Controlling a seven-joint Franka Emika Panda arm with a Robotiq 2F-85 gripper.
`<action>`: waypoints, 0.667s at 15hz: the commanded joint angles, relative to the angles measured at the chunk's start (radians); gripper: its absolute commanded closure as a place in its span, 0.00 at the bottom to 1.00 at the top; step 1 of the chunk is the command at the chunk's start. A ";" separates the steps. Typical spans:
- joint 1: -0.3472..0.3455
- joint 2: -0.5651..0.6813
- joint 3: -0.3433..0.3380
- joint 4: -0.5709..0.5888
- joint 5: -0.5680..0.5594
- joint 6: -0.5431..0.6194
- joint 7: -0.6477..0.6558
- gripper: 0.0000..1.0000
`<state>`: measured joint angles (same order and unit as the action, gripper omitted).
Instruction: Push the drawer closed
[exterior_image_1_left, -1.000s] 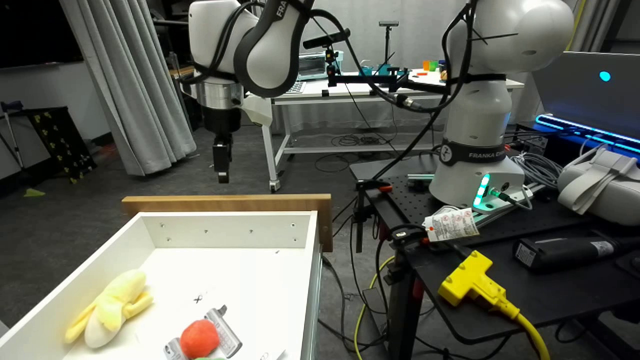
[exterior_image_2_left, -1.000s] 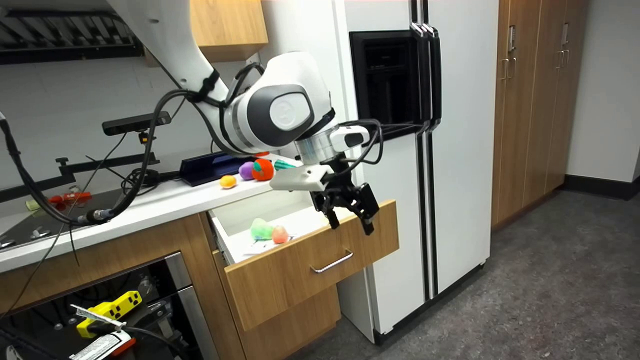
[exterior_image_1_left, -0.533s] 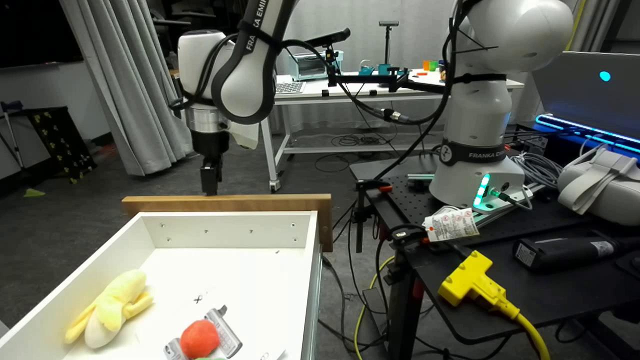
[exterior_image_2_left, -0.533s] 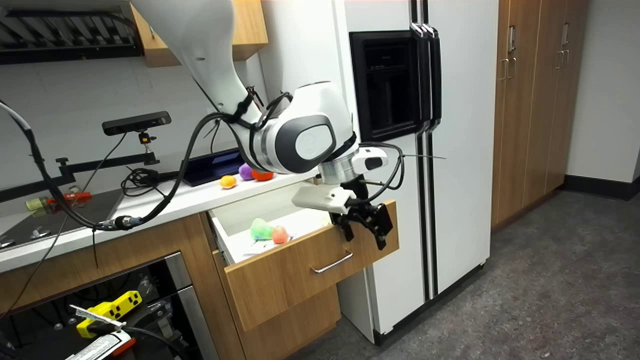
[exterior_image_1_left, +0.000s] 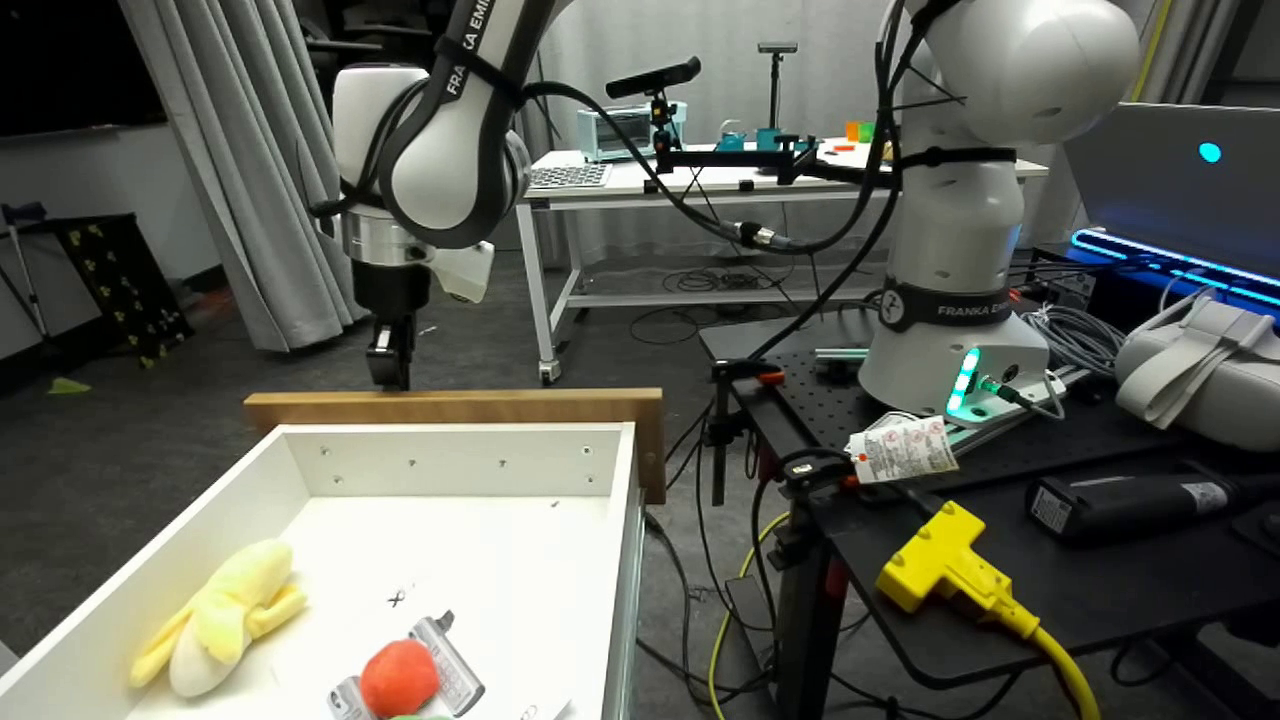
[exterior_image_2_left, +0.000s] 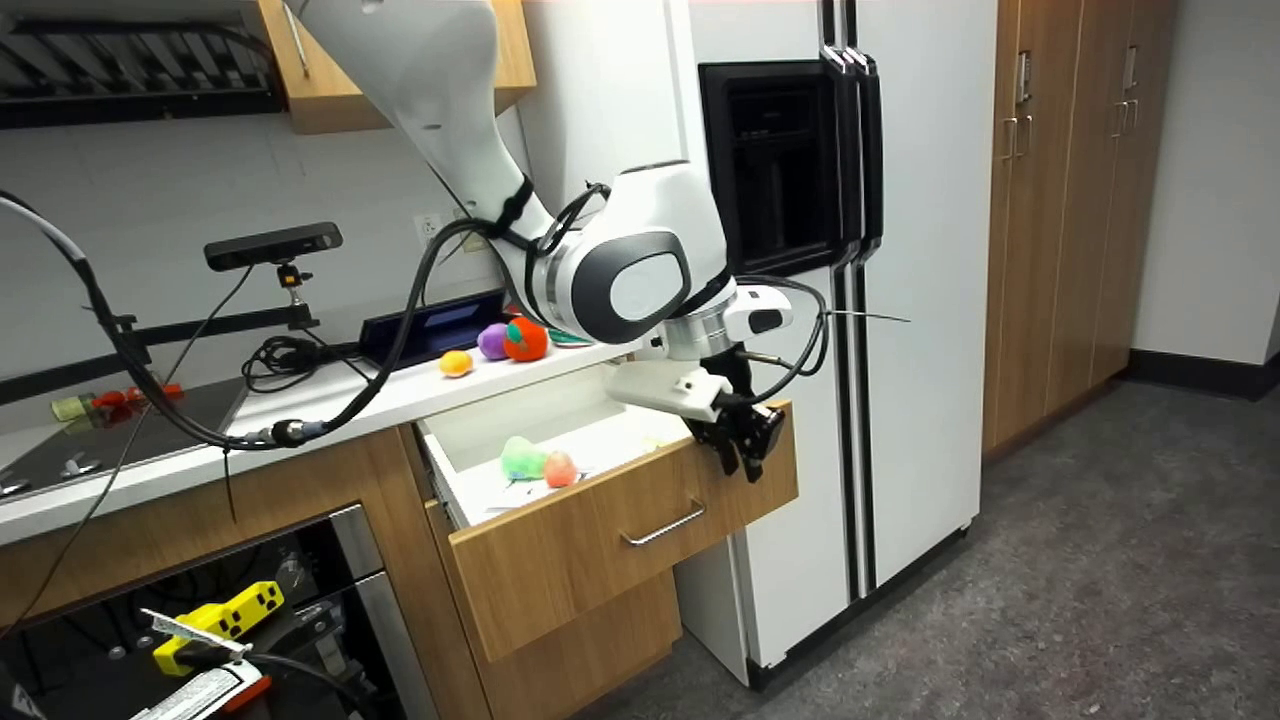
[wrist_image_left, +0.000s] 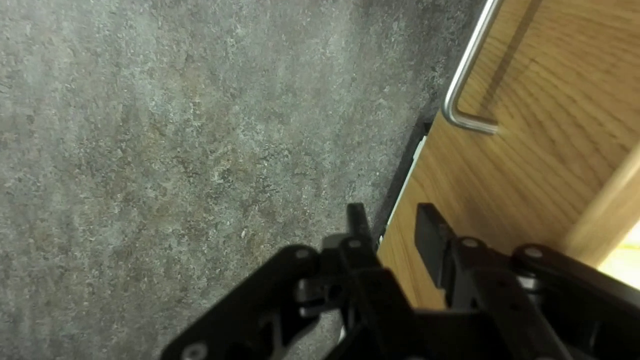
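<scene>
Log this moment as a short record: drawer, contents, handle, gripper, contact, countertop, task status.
Drawer: pulled out, open
Contents: yellow plush-looking item, round red item, green item, others
Handle: metal bar on the wooden front, not gripped
Gripper: outside the drawer, near the wooden front; jaws parted, holding nothing
Contact with wooden front: cannot tell
Countertop: small orange item, purple item, others
Task status: drawer not yet closed
</scene>
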<state>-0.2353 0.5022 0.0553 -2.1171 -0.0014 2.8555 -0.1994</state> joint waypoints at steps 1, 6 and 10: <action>-0.093 0.047 0.131 0.048 0.125 0.004 -0.106 0.98; -0.187 0.098 0.293 0.088 0.259 -0.015 -0.229 1.00; -0.216 0.145 0.388 0.127 0.293 -0.034 -0.303 1.00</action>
<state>-0.4187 0.5931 0.3644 -2.0461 0.2494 2.8528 -0.4228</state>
